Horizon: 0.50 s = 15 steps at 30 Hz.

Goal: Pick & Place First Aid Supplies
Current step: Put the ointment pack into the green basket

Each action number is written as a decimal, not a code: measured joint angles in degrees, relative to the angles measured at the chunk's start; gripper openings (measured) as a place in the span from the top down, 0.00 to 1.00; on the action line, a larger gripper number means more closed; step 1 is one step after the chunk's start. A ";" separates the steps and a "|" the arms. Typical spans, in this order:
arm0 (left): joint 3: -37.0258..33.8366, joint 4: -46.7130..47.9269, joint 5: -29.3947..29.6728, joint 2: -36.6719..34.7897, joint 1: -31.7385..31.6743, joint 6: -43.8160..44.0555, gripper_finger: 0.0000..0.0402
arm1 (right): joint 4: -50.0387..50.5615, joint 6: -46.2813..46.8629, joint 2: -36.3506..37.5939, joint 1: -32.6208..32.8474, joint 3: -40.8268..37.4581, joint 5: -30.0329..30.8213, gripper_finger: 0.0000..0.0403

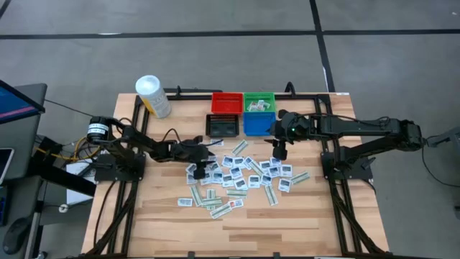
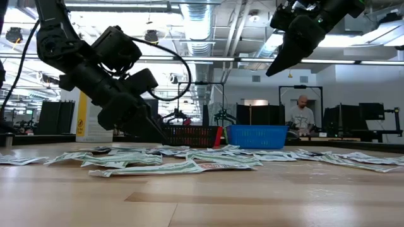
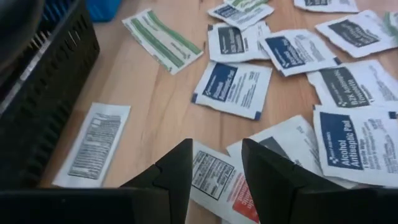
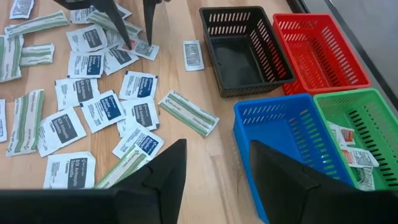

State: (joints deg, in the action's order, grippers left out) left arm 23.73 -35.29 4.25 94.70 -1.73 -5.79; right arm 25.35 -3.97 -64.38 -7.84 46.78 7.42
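1. The packets (image 1: 241, 175) lie scattered across the middle of the table (image 1: 309, 216), square white ones with dark blue print mixed with narrow green-white strips.
2. The left gripper (image 3: 214, 163) is down low at the pile's left edge, near the black bin (image 1: 222, 126). Its fingers (image 3: 174, 171) stand apart with nothing between them, and a packet with a red corner (image 3: 217, 180) lies on the wood under the gap.
3. One white packet (image 3: 95, 144) lies apart from the rest, just beside the black bin's wall.
4. The right gripper (image 4: 214, 168) hangs above the table by the front of the blue bin (image 1: 257, 124), well clear of the wood in the low view. Its fingers are spread and empty.
5. 4 bins sit at the table's far edge: red (image 1: 226, 103) and green (image 1: 259, 101) behind, black and blue in front.
6. A few packets (image 4: 351, 149) already lie in the green bin; the black, red and blue bins show none.
7. A white tub (image 1: 152, 96) with a yellow label lies near the far left corner.
8. In the low view a person (image 2: 302, 118) is in the room behind the table.
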 joint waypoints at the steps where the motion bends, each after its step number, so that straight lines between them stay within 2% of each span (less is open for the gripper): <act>1: 0.00 0.05 -0.04 0.09 0.02 0.97 0.65 | 0.02 0.00 0.00 0.00 0.00 0.00 0.58; 9: 0.00 0.32 4.34 0.15 1.56 5.04 0.65 | 0.02 -0.02 0.00 0.00 0.00 0.01 0.59; 15: 0.00 1.45 4.72 0.15 1.79 9.12 0.63 | 0.02 -0.48 0.00 0.00 0.00 0.04 0.59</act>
State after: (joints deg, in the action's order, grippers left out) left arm 23.73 -33.84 8.97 94.85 0.05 3.32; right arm 25.36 -4.45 -64.38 -7.84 46.78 7.46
